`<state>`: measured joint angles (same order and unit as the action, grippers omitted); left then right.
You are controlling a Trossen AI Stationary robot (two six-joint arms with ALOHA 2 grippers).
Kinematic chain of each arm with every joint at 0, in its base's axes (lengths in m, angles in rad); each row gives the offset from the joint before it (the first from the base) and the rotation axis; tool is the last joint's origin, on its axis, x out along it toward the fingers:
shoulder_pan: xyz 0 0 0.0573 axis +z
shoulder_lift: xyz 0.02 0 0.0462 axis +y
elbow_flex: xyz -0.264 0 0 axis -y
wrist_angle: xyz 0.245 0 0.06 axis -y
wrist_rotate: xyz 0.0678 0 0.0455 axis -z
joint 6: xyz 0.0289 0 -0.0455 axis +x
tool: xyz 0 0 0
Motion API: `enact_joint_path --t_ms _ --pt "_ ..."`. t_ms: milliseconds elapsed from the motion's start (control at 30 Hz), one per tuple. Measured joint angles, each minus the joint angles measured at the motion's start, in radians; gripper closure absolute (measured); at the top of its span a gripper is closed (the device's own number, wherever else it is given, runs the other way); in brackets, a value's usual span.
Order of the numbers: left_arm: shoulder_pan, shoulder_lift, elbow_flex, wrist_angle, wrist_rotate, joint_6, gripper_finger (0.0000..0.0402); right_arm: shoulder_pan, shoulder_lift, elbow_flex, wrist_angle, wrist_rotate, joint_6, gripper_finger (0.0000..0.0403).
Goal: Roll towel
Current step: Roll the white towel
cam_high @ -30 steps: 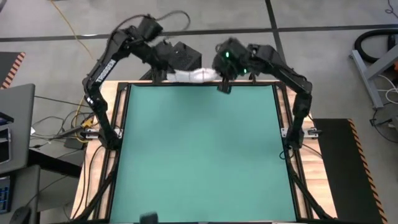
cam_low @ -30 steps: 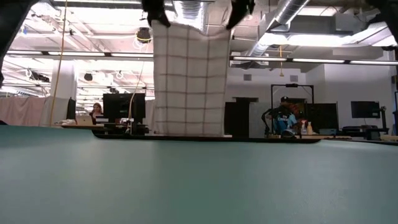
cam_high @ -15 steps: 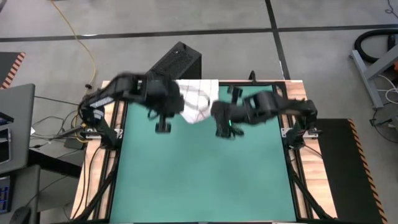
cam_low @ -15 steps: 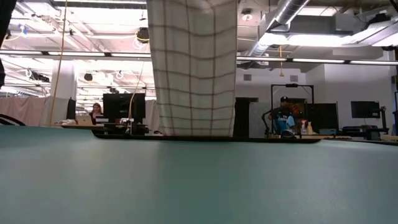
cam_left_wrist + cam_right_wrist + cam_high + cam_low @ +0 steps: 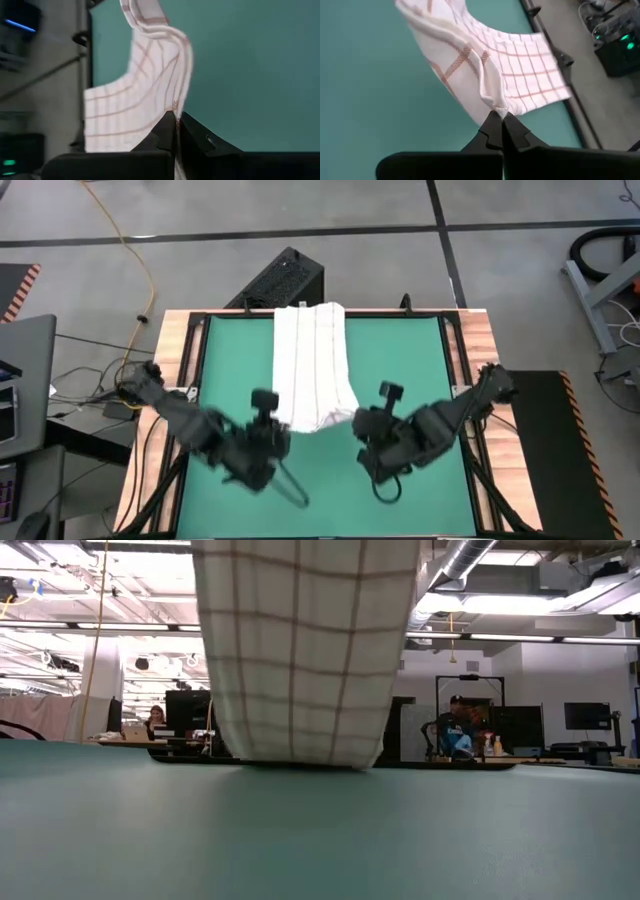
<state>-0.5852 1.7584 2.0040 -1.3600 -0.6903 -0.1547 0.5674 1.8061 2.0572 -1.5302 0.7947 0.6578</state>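
While both grippers pinch a near corner of the towel [image 5: 312, 365] at frame centre — left gripper [image 5: 176, 120] and right gripper [image 5: 500, 120] each clamped on cloth — uneven pulling could skew it on the green mat [image 5: 400, 360], spoiling a straight roll.

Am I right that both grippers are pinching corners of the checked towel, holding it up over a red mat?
Not quite. The mat is green, not red, as the high view shows. The rest stands: the left gripper and the right gripper are each shut on a corner of the towel, which hangs down to the mat in the low view.
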Motion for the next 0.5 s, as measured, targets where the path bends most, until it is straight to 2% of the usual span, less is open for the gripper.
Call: enact_joint_path --t_ms 200,367,500 --pt "-0.143 0.001 -0.296 0.190 -0.164 -0.160 0.0401 0.103 0.001 -0.171 0.110 0.001 0.203 0.0399" --pt "-0.223 0.002 -0.529 0.458 -0.213 -0.254 0.0401 0.165 0.001 -0.281 0.283 0.001 0.291 0.0399" --pt "-0.261 0.002 -0.659 0.633 -0.238 -0.308 0.0401 0.201 0.001 -0.365 0.459 0.001 0.331 0.0399"
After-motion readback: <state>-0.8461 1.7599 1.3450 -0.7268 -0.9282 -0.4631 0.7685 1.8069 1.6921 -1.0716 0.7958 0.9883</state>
